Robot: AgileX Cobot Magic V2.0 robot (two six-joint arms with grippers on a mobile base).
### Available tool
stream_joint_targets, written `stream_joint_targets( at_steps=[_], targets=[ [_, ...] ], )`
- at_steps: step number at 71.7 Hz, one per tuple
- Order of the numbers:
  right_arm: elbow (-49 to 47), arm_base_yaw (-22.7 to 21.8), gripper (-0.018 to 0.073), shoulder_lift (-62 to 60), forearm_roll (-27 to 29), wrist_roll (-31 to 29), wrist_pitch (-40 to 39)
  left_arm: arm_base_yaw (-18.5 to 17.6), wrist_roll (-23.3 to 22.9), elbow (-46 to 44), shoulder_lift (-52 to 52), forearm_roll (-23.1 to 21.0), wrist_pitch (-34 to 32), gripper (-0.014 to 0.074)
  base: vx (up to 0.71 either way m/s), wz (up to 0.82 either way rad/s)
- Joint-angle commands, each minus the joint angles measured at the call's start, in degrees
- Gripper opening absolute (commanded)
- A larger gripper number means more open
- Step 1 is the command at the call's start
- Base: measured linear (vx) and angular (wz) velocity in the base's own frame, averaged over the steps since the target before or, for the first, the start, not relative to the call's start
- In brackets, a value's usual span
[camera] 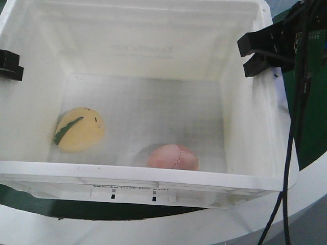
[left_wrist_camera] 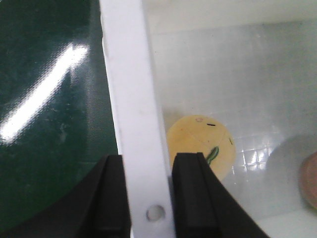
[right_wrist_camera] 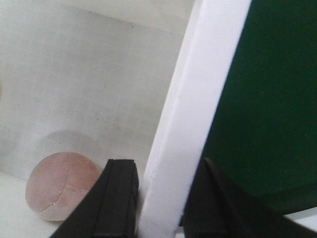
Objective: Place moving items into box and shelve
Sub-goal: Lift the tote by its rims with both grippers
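Wrist views show both jaws clamping box (left_wrist_camera: 133,99) rim; front: yellow ball (camera: 79,129), pink ball (camera: 172,157).

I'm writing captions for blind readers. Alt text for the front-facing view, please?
A white box holds two plush balls: a pale yellow ball at left, a pinkish ball by the near wall. The black left gripper and right gripper sit at its side rims.

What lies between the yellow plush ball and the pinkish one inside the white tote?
Nothing. Only bare floor of the white tote separates the yellow ball from the pinkish ball. The front-facing view shows this.
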Motion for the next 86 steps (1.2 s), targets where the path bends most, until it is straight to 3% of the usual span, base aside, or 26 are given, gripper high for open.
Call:
stream_joint_targets(
  at_steps=[1, 29, 86],
  targets=[
    [-2.7, 0.1, -0.0012, -2.1, 2.3, -1.3, -5.7, 0.0, 0.4, -2.5, -1.4, -3.2, -7.9, -0.0020, 0.00, 0.00],
    [-2.7, 0.1, -0.0012, -2.1, 2.7, -1.3, -4.4, 0.0, 0.4, -2.5, -1.8, -3.2, -1.9, -0.0020, 0.00, 0.00],
    [-2.7, 0.1, -0.0012, -2.1, 2.6, -1.3, -4.5, 0.0, 0.4, -2.5, -2.7, -3.2, -2.6, -0.0017, 0.00, 0.00]
  ],
)
